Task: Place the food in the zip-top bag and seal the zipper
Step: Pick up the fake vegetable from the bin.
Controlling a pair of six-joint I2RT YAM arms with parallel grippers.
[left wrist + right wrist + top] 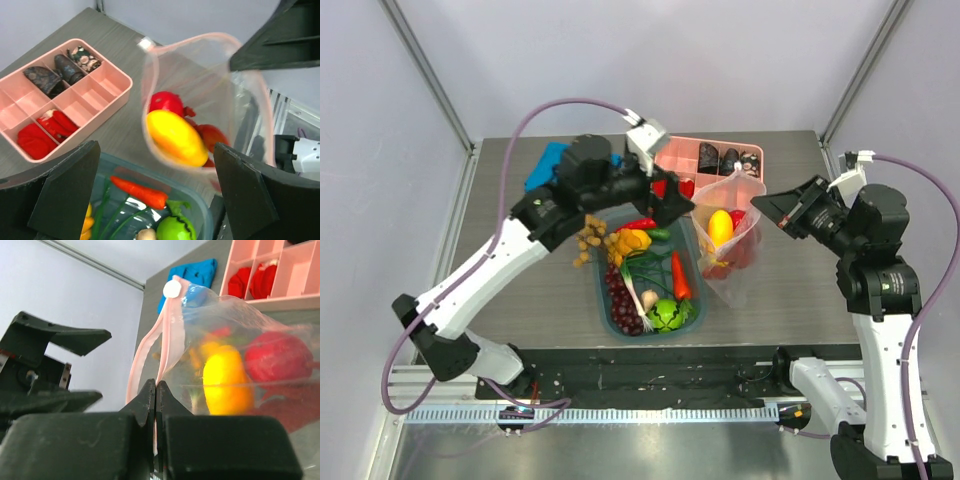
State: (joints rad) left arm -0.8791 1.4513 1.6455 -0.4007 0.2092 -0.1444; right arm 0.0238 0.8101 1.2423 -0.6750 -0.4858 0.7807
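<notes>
The zip-top bag (735,262) stands open to the right of the teal tub, with a yellow fruit (720,225) and red food inside. My right gripper (772,209) is shut on the bag's pink zipper (167,340), holding the mouth up. In the right wrist view my gripper (156,390) pinches that strip; the yellow fruit (225,380) and a red piece (277,357) show through the plastic. My left gripper (680,205) is open and empty, just left of the bag's mouth (200,75) and above the tub. A carrot (140,192) and a green ball (175,230) lie below my left gripper (155,192).
The teal tub (603,300) holds a carrot (680,275), a green ball (665,315), green onion, dark grapes and yellow pieces. A pink divided tray (678,150) with dark and red pieces sits at the back. A blue cloth (548,165) lies at the back left.
</notes>
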